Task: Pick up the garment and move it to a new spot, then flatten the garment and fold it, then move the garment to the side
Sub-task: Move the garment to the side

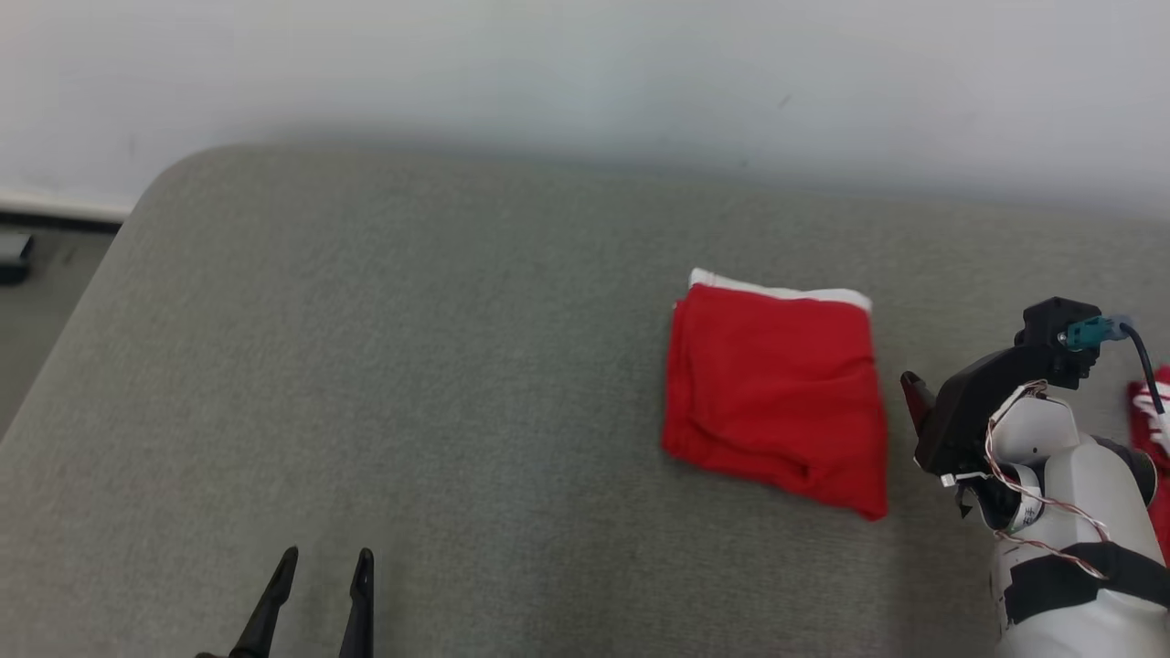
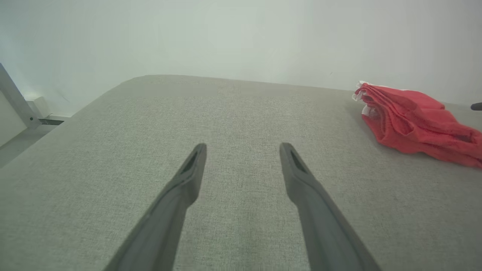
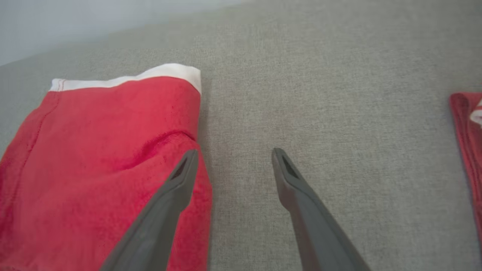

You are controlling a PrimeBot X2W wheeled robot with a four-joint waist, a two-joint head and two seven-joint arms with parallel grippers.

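Red folded cloth garment with white band (image 1: 777, 402) lies on the grey woven bench (image 1: 457, 366), just left of right pincer (image 3: 233, 154). Left pincer (image 1: 324, 559) well apart. Both wide, empty. Fold looks done; side move likely left.

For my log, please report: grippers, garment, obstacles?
Left gripper open, empty. Right gripper open, beside red garment. Garment folded on grey surface. Other red cloth far right.
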